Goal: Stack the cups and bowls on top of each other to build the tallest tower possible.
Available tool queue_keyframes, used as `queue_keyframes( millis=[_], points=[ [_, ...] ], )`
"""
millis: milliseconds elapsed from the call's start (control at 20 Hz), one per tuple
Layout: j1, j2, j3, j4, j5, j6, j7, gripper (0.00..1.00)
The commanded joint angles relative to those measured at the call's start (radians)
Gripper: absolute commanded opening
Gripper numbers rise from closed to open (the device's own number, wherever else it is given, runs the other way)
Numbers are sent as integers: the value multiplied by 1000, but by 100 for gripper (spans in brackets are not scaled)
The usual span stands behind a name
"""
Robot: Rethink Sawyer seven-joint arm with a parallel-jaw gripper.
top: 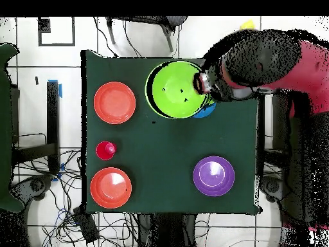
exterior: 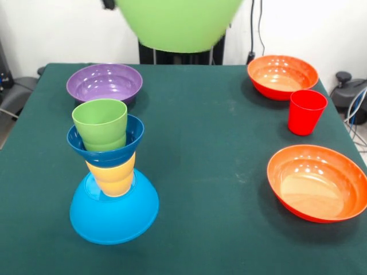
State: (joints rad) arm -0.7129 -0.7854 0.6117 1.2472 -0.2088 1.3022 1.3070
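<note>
Your hand [top: 204,83] is at the rim of the green bowl [top: 175,89] and carries it high in the air, with its fingers clamped on the rim. In the overhead view the bowl is mouth up, hanging out sideways from the hand, and the light-blue bowl [top: 207,110] peeks out just under the bowl's edge on the hand's side. So the tower [exterior: 109,172] lies below the hand and a little aside from the bowl's centre.

The tower's long axis is vertical: light-blue bowl turned upside down on the counter [exterior: 206,172], yellow cup [exterior: 112,175] on it, dark blue bowl [exterior: 106,146] above, and green cup [exterior: 101,123] on top with its mouth upward. I judge that the next move depends on bringing the green bowl's centre directly above the green cup before lowering.
</note>
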Motion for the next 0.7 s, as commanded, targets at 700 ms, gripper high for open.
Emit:
queue_keyframes(
  millis=[700],
  points=[
    [158,-24,-178,245,-46,-208,228,0]
  ],
)
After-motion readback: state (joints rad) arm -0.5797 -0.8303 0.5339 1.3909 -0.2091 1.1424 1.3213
